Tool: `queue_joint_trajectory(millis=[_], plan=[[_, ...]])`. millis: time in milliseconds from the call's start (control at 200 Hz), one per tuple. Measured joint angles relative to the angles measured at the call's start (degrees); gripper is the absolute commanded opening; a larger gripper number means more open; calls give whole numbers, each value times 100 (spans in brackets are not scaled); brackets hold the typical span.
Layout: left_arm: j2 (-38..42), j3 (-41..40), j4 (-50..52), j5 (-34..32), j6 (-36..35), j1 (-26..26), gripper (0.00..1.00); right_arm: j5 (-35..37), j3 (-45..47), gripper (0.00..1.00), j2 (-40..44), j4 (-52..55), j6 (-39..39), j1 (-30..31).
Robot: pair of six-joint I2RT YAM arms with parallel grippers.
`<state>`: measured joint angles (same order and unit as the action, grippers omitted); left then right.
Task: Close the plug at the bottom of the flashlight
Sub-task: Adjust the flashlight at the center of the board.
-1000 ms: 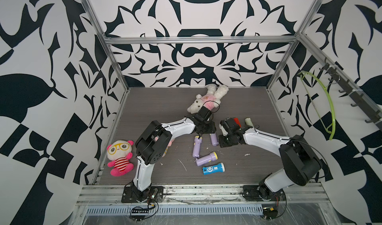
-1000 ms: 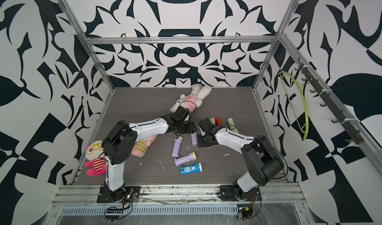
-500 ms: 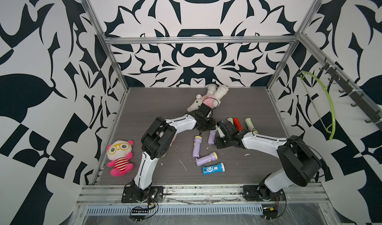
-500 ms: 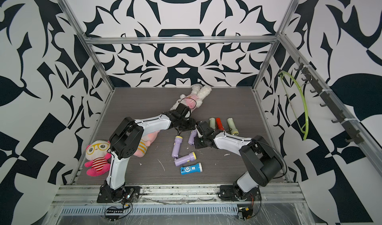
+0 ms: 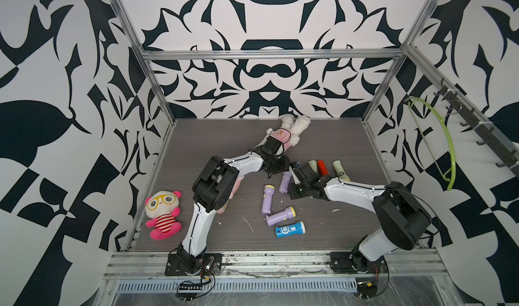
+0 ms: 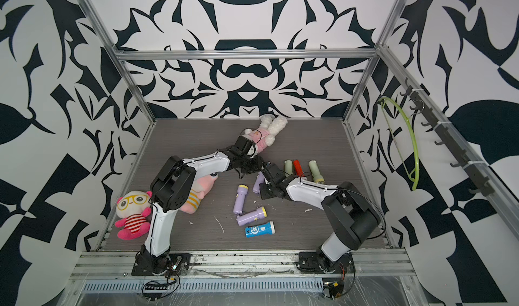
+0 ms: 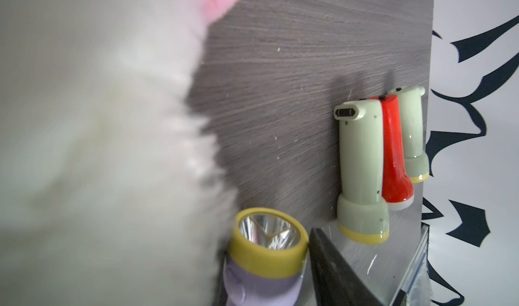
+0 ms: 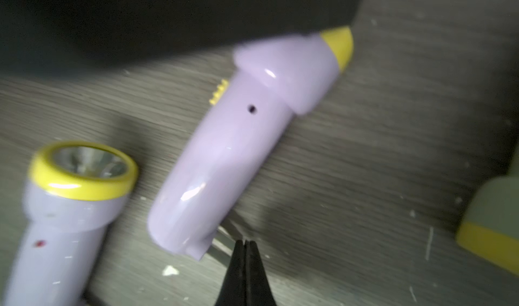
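Left gripper (image 5: 276,167) grasps the head of a lilac flashlight (image 5: 284,181) at mid-table (image 5: 202,138). Right gripper (image 8: 246,247), clenched and empty, sits just beside the base, where the plug (image 8: 223,235) blades appear folded out.

Step in hand: pressing the plug home. The next move calls for a steady push against the left grip.

Count:
- three plush toys (image 5: 163,213)
- two further lilac flashlights (image 5: 266,199)
- one blue flashlight (image 5: 289,229)
- two green flashlights (image 5: 339,168)
- one red flashlight (image 5: 322,167)
- one hanger (image 5: 446,150)
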<state>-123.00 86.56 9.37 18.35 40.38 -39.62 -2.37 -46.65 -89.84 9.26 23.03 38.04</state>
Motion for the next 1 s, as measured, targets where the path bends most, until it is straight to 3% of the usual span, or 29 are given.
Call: queue_joint_trajectory(millis=[135, 290, 420, 690, 1000], plan=[[501, -273, -57, 0, -129, 74, 59, -39, -109, 0, 459, 131, -260, 109], [1674, -844, -42, -223, -367, 76, 60, -11, -450, 0, 1088, 350, -584, 149], [2581, -1482, -44, -444, -455, 39, 60, 9, -778, 0, 1132, 376, -719, -52], [3064, -2522, 267, -861, -527, -396, 58, -258, -1213, 0, 46, 356, -616, -1038], [2966, -2629, 433, -964, -389, -1217, 57, -715, -1753, 0, -1117, 376, -494, -1054]])
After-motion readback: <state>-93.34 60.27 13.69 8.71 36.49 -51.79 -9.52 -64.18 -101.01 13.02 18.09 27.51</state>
